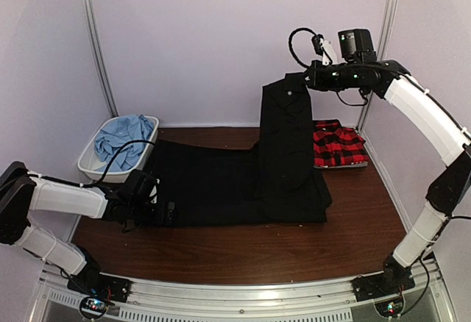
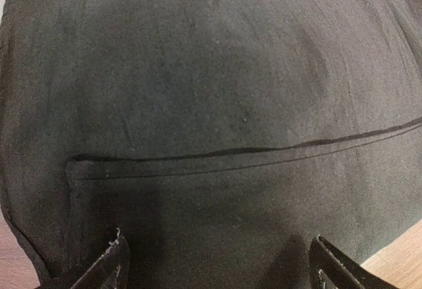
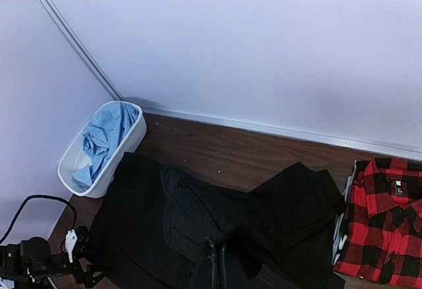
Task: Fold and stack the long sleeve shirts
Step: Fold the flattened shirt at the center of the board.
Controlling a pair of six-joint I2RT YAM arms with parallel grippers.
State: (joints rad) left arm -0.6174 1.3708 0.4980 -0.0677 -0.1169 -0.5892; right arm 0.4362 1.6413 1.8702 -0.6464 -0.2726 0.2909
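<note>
Above the desk [image 1: 243, 252], the right claw [image 1: 307, 79] is closed on the black shirt [image 1: 221, 182], holding one side raised. At the shirt's left edge, the left claw [image 1: 151, 206] stands wide open over the cloth.

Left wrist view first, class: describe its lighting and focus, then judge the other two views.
Left wrist view: black shirt fills the frame, dim, with a darker shadow patch at centre; the seam is sharp. Top external view: even light, the shirt nearly featureless. Right wrist view: bright wall, red plaid shirt crisp.
</note>
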